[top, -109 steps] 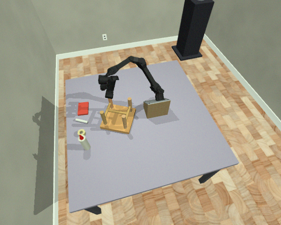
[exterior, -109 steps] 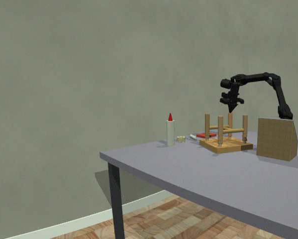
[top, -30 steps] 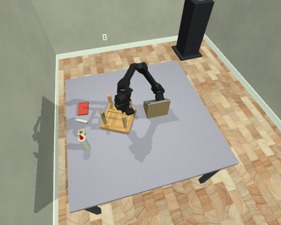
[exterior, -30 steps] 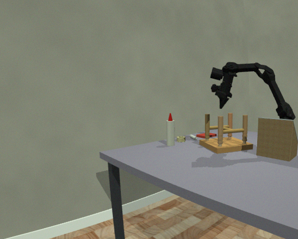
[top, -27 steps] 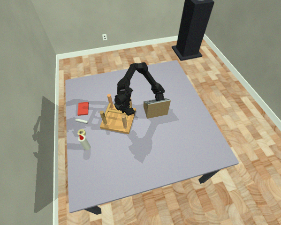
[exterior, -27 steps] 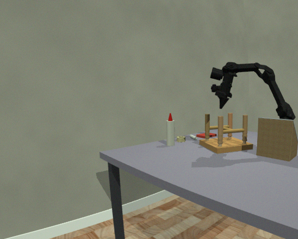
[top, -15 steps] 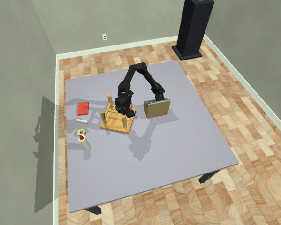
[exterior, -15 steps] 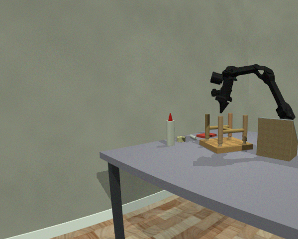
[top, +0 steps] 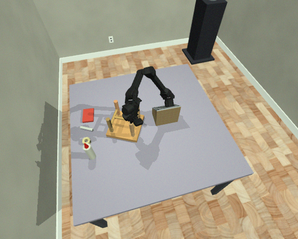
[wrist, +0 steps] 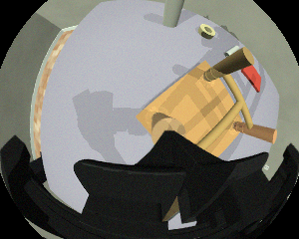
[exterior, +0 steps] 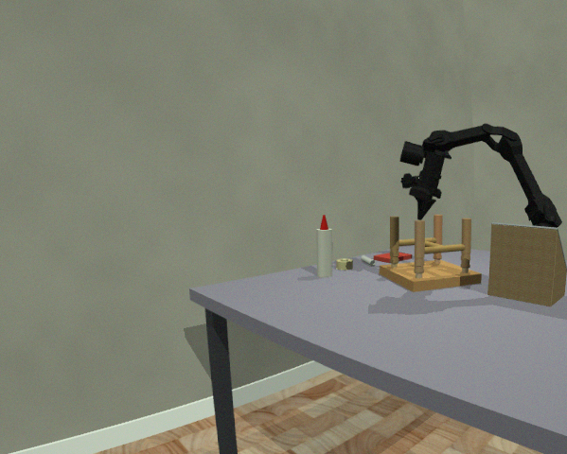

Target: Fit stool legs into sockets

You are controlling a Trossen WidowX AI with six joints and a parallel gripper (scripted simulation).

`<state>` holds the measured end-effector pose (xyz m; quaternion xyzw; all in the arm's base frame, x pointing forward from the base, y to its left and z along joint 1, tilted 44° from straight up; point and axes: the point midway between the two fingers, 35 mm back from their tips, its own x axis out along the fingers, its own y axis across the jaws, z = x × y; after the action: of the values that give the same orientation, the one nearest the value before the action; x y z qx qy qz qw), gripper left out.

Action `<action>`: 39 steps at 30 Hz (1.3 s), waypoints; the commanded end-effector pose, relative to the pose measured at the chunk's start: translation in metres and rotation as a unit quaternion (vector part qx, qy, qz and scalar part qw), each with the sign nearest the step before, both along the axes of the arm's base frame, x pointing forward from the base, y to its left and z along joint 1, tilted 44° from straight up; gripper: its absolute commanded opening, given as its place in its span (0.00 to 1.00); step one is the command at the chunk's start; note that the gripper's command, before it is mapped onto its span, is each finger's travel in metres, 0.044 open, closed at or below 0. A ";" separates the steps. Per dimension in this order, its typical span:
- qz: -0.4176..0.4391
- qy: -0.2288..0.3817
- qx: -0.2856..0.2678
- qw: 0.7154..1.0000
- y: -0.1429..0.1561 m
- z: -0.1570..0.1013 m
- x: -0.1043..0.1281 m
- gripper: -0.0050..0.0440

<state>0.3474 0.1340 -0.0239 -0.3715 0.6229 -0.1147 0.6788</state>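
The stool seat (top: 122, 136) (exterior: 439, 282) (wrist: 156, 110) lies upside down and flat on the table. Four legs stand on it, close to upright: a dark leg (top: 109, 124) (exterior: 394, 236) (wrist: 230, 65), an orange leg (top: 117, 108) (exterior: 437, 232) (wrist: 258, 131), a near leg (top: 132, 129) (exterior: 419, 246) (wrist: 165, 124) and a right leg (exterior: 466, 236). Stretchers (exterior: 444, 249) (wrist: 221, 125) join them in an H. Whether the shoulders touch the seat is too small to tell. My gripper (top: 138, 121) (exterior: 421, 218) (wrist: 168, 134) is shut and empty, tips just over the near leg's top; contact is unclear.
A tan block (top: 166, 115) (exterior: 522, 264) stands beside my arm's base. A white bottle with a red tip (top: 90, 151) (exterior: 324, 252), a yellow ring (top: 83, 140) (exterior: 339, 265), a white stick (top: 86, 128) (exterior: 366, 259) and a red block (top: 87, 115) (exterior: 388, 256) are beyond the stool.
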 end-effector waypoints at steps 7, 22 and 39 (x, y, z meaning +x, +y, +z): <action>0.000 0.002 -0.002 1.000 -0.008 -0.006 -0.001 0.10; 0.001 0.001 -0.001 1.000 -0.004 -0.004 0.000 0.10; 0.004 -0.002 0.001 1.000 0.014 0.012 0.002 0.10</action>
<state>0.3486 0.1426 -0.0149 -0.3739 0.6205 -0.1127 0.6801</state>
